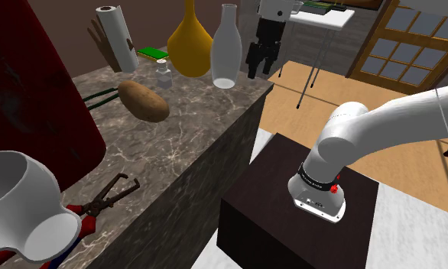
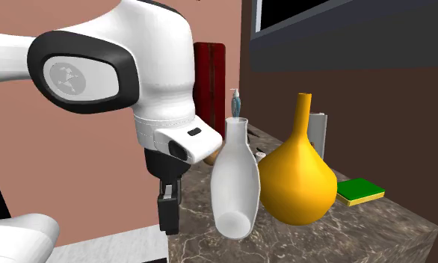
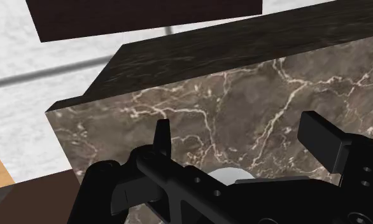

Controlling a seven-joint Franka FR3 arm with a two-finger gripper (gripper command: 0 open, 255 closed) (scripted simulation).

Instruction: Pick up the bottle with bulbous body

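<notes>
Nothing grasped yet: the black gripper is hovering at the dark marble table's edge, fingers spread wide and empty, while the ochre bulbous long-necked bottle is standing untouched beside a pale grey bottle.

Place: a room in a home, most likely a kitchen.
Counter: a dark brown marble counter with pale veins lies under the pincer.
Bottles: a yellow bottle with a round belly and a clear bottle stand just beside the pincer.
Kitchen goods: a potato, a paper towel roll, a green sponge and a soap pump sit beyond those bottles from the pincer.
Far end: a white mug and red-handled pliers lie well apart from the pincer.
Floor: wood boards and pale tiles lie below the pincer.
Door: a wooden door with glass panes stands behind the pincer, with a small white table between them.
</notes>
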